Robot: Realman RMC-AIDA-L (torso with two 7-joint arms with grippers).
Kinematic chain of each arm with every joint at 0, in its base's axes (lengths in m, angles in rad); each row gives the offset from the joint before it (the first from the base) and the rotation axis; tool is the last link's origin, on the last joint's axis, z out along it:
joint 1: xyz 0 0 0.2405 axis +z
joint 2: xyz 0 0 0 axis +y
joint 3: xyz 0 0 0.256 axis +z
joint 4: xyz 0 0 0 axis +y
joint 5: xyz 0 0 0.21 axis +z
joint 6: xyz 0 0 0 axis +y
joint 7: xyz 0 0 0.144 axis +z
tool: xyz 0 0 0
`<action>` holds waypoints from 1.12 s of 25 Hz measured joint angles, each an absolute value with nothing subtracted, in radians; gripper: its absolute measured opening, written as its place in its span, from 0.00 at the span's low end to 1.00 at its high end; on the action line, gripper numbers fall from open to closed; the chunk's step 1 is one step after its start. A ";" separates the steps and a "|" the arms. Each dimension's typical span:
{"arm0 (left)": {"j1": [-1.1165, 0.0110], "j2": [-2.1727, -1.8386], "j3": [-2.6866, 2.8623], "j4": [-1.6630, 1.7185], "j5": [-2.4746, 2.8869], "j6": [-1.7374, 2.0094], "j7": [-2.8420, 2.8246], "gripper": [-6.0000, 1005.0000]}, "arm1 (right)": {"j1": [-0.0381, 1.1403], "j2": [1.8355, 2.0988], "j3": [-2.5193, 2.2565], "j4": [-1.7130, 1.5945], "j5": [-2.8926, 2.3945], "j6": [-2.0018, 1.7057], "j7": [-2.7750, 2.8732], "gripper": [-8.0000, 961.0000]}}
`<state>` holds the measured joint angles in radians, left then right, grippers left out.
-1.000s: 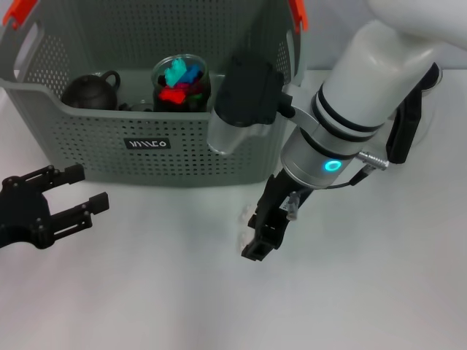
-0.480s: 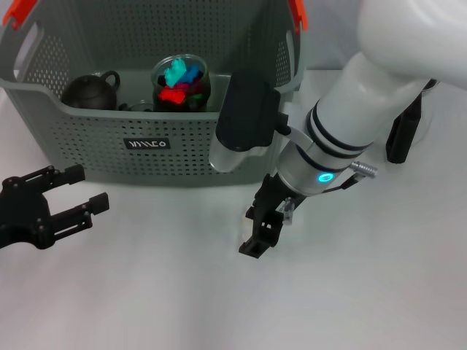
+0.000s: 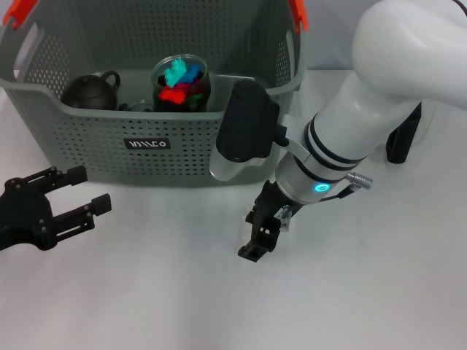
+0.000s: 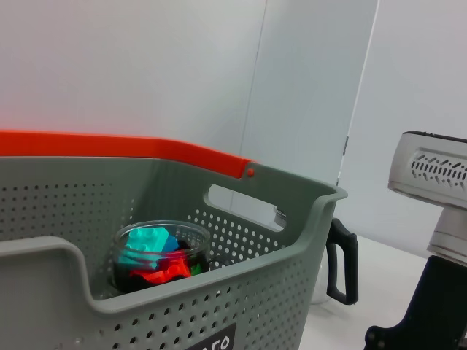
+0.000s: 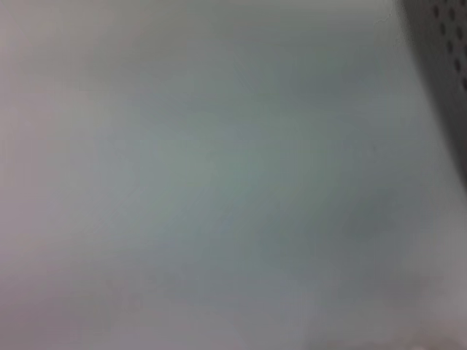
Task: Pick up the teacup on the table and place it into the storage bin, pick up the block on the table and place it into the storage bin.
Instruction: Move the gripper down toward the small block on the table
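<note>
White tabletop is spreading beneath both arms, with the storage bin (image 3: 153, 138) standing at its far side. Right gripper (image 3: 264, 227) is pointing down just in front of the bin's near right corner; whether its fingers are parted or closed cannot be told. No teacup or block is showing on the table; if one is lying under this gripper, it is hidden. Left gripper (image 3: 51, 208) is hovering with fingers spread, well apart to the left, so the right arm is nearer.
</note>
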<state>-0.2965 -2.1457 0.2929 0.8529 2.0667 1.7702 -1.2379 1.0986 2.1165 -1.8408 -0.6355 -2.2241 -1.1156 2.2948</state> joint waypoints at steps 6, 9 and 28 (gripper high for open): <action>-0.296 -2.146 0.293 0.853 2.067 1.770 -1.238 0.69 | 1.090 2.122 -1.866 -0.633 -2.217 -1.076 2.295 0.68; -0.296 -2.146 0.292 0.853 2.066 1.770 -1.238 0.69 | 1.089 2.122 -1.901 -0.632 -2.200 -1.055 2.295 0.68; -0.296 -2.146 0.293 0.853 2.068 1.770 -1.238 0.69 | 1.096 2.123 -1.937 -0.613 -2.183 -1.034 2.295 0.66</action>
<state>-0.2961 -2.1460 0.2930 0.8529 2.0679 1.7702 -1.2379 1.0959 2.1227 -1.9367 -0.6125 -2.1833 -1.0337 2.2948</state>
